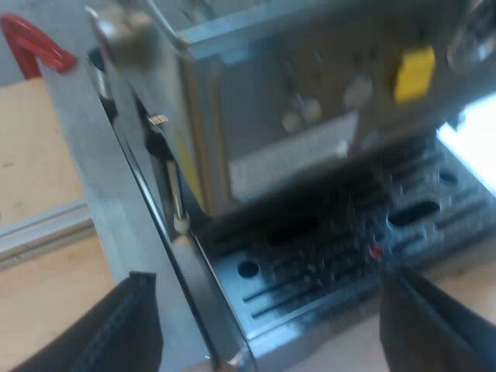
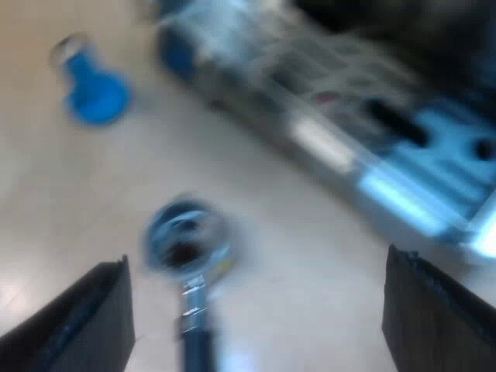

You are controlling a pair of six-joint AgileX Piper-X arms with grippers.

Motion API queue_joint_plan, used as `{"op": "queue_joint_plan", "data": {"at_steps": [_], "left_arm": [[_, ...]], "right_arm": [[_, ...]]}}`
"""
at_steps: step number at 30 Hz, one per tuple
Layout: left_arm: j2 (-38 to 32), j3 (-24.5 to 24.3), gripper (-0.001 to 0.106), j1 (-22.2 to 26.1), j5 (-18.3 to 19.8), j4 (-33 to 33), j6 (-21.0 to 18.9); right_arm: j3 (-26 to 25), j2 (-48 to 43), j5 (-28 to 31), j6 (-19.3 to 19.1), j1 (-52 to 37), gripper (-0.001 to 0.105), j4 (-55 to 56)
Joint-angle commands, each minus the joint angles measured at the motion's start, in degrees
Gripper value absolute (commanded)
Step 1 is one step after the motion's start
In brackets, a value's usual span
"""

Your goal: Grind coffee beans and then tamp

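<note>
Pale wooden tabletop (image 2: 62,201) is bearing a round metal holder (image 2: 184,239) near blue tamper (image 2: 93,89) and steel espresso machine (image 2: 372,139); right gripper (image 2: 256,310) is hovering above, fingers apart. Left gripper (image 1: 270,318), also apart, is facing the machine.

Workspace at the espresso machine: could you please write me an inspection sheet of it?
surface: light wooden table
job's things: espresso machine with slotted drip tray; metal holder lying loose on the table; blue tamper apart from it
clutter: red object near the machine, kind unclear
grippers: left gripper open, at the drip tray; right gripper open, over the metal holder
cables: nothing seen
surroundings: metal beam and rail with wooden boards beside the machine
</note>
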Motion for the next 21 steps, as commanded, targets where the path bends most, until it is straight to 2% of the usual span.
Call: {"op": "queue_joint_plan", "data": {"at_steps": [1,3,5,9,10,12,16,20,21], "left_arm": [[0.93,-1.51,0.063,4.75,3.26,-0.08,-1.44],[1.14,-1.8,0.063,8.51,3.65,-0.39,-3.14],[1.13,-1.79,0.063,9.92,3.89,-0.39,-3.14],[1.13,-1.79,0.063,10.35,3.77,0.0,-1.74],[1.13,-1.79,0.063,10.35,3.77,-0.01,-1.45],[1.13,-1.79,0.063,10.35,3.63,-0.01,-1.26],[1.13,-1.79,0.063,10.35,3.64,-0.01,-1.26],[0.74,-1.79,0.063,9.93,3.44,-0.01,-1.26],[0.17,-1.79,0.063,9.69,1.9,-0.01,-1.26]], "right_arm": [[-2.53,-0.78,-2.06,-1.76,-7.56,0.069,3.03],[-3.7,-0.9,-3.37,-2.27,-15.47,0.069,4.14],[-3.88,-0.89,-5.87,-2.47,-20.99,0.069,4.45],[-3.87,-0.89,-13.85,-4.06,-35.16,0.069,5.99],[-3.87,-0.89,-14.3,-4.41,-36.49,0.069,6.19],[-3.87,-1.75,-15.13,-7.89,-44.04,0.069,7.82],[-3.87,-4.07,-15.12,-12.24,-53.61,0.069,9.4],[-3.49,-9.16,-14.67,-12.91,-56.63,0.069,9.88],[-3.49,-10.95,-14.67,-13.5,-56.54,0.069,10.36]]}}
